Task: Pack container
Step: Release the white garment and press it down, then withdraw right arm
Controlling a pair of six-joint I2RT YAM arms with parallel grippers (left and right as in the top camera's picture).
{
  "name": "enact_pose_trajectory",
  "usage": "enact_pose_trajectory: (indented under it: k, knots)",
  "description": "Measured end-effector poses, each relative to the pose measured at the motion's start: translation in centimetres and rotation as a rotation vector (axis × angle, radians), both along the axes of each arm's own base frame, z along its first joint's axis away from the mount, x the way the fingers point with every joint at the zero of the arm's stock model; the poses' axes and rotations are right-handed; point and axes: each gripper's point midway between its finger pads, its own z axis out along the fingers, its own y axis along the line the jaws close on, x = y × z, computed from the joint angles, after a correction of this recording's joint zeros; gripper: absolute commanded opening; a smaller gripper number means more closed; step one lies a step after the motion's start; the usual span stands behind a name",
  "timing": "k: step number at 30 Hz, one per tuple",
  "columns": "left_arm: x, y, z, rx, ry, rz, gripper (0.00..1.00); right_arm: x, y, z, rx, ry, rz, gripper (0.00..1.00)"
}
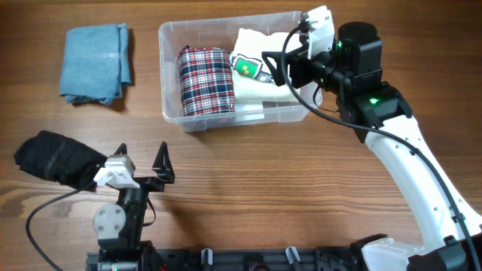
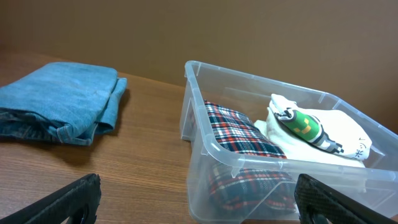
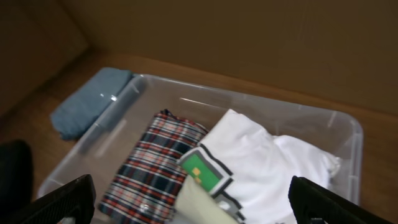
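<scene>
Clear plastic forms the container, which stands at the far side of the tabletop, slightly right of centre. Inside it, a folded plaid garment occupies the left half and a white garment with a green print occupies the right half; the two touch. Two items lie outside. A folded blue denim garment is well to the left of the container, and a black garment is at the near left, just beside the left arm.

The right claw hangs over the right half of the container, above the white garment, with its fingers spread wide and nothing between them. The left claw sits near the front edge, also spread wide and empty, facing the container.

The white garment appears to be fully placed, so the step in hand is judged to be clearing the right arm and fetching the next item.

1. Keep the right claw above the rim during any sideways travel. The light tub is likely to slide if its wall is caught.
2. Use the left arm for the remaining garments, since both lie on its side.
3. Close the fingers across a thick folded edge so that all layers lift together.
4. The container floor looks nearly covered, so plan to lay the next garment flat on top.
</scene>
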Motion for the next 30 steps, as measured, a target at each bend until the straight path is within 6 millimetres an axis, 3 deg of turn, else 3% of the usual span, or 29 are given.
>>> enact_pose_trajectory:
  k: [5,10,13,15,21,27,30]
  knots:
    - [0.0,0.0,0.0,0.000,0.000,0.000,1.00,-1.4,-0.1,-2.4,0.011,0.198,-0.043,1.00]
    - [0.0,0.0,0.0,0.000,0.000,0.000,1.00,-0.8,0.7,0.6,-0.024,0.201,-0.023,1.00]
    - [0.0,0.0,0.0,0.000,0.000,0.000,1.00,1.0,1.6,1.6,-0.060,0.182,0.017,0.99]
    - [0.0,0.0,0.0,0.000,0.000,0.000,1.00,2.1,2.6,0.1,-0.089,0.194,0.044,0.99]
    - [0.0,0.0,0.0,0.000,0.000,0.000,1.00,4.6,6.5,-9.4,-0.165,0.303,0.124,0.99]
    - [0.0,0.0,0.0,0.000,0.000,0.000,1.00,5.3,7.1,-15.6,-0.203,0.400,0.134,1.00]
    - [0.0,0.0,0.0,0.000,0.000,0.000,1.00,5.3,7.1,-17.5,-0.216,0.434,0.135,1.00]
